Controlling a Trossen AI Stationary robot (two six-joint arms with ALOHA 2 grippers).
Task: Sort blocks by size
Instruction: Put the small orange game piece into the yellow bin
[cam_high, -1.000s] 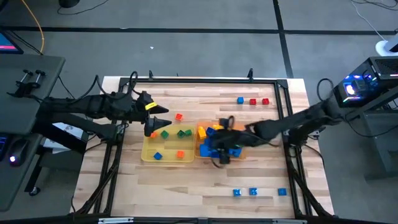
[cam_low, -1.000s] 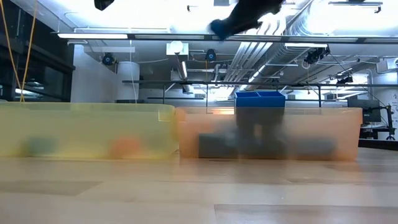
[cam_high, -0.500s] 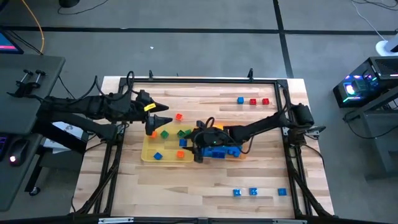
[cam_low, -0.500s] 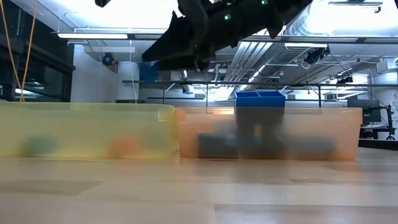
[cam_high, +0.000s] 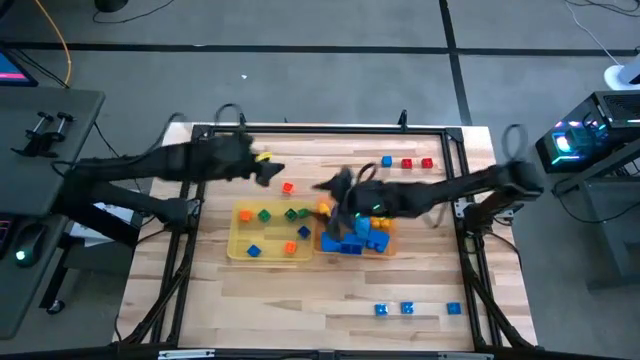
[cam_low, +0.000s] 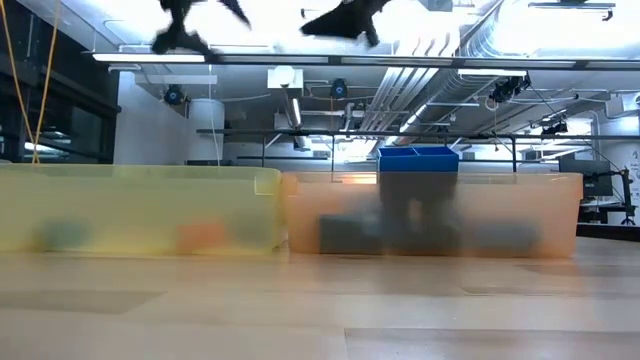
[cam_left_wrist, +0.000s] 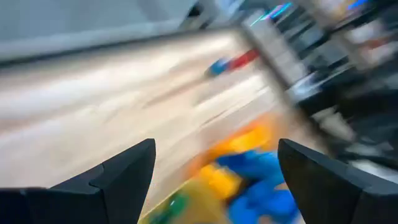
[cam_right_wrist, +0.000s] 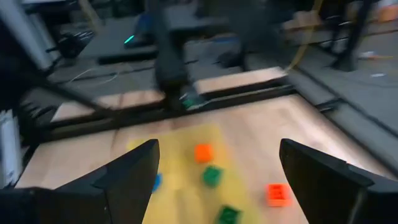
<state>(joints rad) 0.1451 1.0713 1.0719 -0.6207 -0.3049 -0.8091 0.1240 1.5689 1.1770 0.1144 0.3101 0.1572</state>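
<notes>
**With both grippers wide and empty, the bricks lie below them in two trays and along the table's edges**

While most of the small plastic toy bricks sit in trays at the middle of the wooden table (cam_high: 420, 270), none is held. A heap of larger blue and yellow bricks (cam_high: 355, 236) fills the translucent orange tray (cam_high: 384, 250), and tiny green, blue and orange bricks (cam_high: 272, 230) lie scattered in the translucent yellow tray (cam_high: 236, 250) just beside it. One orange brick (cam_high: 288, 187) lies on the bare wood just beyond the yellow tray. A row of one blue and two red bricks (cam_high: 406, 162) lies near one long table edge; a row of three blue bricks (cam_high: 417, 309) lies near the opposite edge.

The right gripper (cam_high: 328, 186) hangs above the far end of the orange tray, its fingers (cam_right_wrist: 130, 174) spread wide with nothing between them; its wrist view looks past them onto the yellow tray's tiny bricks, well apart from the fingertips. The left gripper (cam_high: 272, 172) hovers over bare wood beyond the yellow tray, near the lone orange brick, its fingers (cam_left_wrist: 127, 177) likewise spread wide and empty; the blue and yellow heap shows beyond them, not touched. From table height both grippers stand high above the tray rims.
</notes>
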